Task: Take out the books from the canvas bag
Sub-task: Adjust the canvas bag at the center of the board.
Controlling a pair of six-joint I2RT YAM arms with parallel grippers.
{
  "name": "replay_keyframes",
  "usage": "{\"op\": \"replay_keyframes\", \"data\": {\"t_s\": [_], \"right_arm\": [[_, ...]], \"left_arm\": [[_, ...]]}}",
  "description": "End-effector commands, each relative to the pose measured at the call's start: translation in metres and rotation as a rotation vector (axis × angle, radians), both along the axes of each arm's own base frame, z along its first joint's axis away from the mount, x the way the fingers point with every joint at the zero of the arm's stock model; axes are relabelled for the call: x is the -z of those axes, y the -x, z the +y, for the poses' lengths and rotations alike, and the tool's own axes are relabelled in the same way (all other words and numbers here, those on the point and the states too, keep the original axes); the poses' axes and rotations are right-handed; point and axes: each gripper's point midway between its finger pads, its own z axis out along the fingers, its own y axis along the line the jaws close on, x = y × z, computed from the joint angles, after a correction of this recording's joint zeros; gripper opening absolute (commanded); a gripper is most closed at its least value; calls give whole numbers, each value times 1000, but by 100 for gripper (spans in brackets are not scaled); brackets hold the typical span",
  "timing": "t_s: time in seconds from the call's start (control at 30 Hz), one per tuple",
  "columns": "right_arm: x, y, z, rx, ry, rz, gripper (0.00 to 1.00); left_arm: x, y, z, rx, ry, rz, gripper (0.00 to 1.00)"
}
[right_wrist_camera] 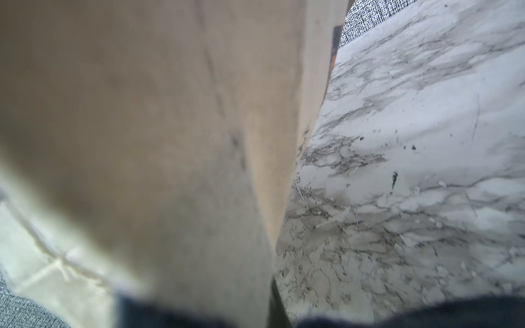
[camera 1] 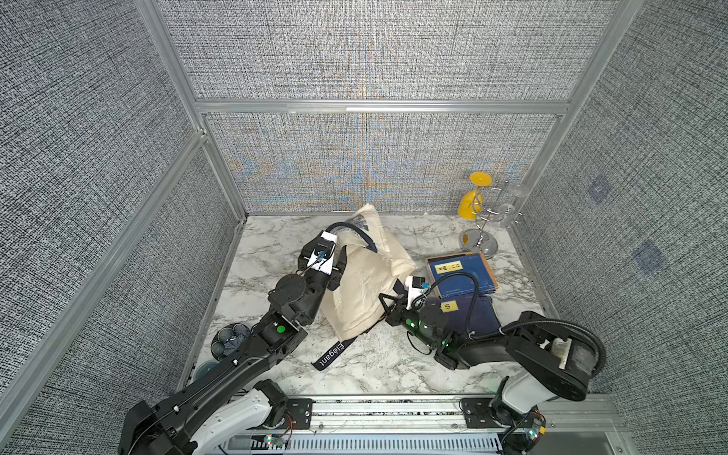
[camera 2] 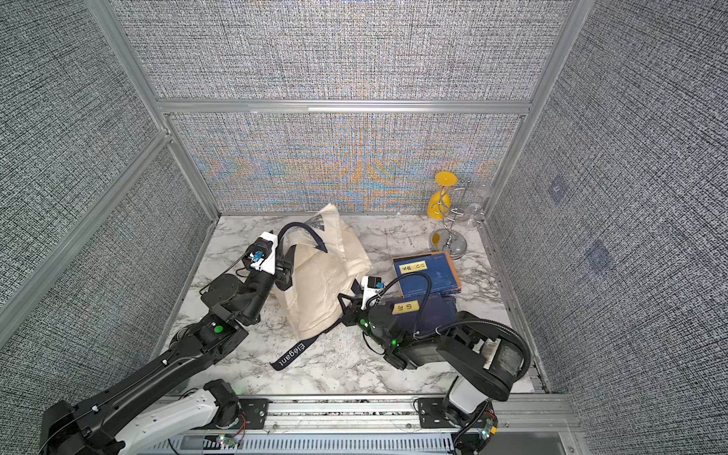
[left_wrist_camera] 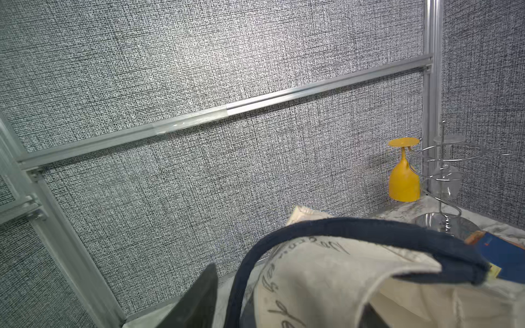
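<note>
- Right claw [camera 1: 390,305] (arm nearest the lens) is clenching the canvas bag's [camera 1: 362,291] near edge.
- Left claw [camera 1: 338,272] is hanging released at the bag's mouth, the nearer arm for reaching in.
- Two books [camera 1: 461,273] are lying on the desk [camera 1: 374,370], right of the bag.

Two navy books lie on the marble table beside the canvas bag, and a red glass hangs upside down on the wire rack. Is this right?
Only the colour is wrong: the glass is yellow, not red, as the left wrist view shows. The books and canvas bag are as stated.
</note>
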Motion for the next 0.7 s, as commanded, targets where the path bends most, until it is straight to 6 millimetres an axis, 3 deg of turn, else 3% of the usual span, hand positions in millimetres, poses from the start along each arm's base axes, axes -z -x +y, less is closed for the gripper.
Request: {"op": "replay_keyframes", "data": {"t_s": [0.0, 0.2, 0.5, 0.67], "right_arm": [[4, -1, 1, -26, 52, 43, 0], [-10, -12, -3, -31, 68, 94, 0], [-49, -34, 4, -81, 132, 116, 0], [-57, -46, 5, -86, 122, 163, 0]], "left_arm": [[-21, 1, 14, -53, 46, -47, 75], [-40, 7, 51, -205, 106, -111, 99], [-46, 12, 74, -320, 98, -160, 100], [-47, 15, 84, -363, 102, -178, 100]]}}
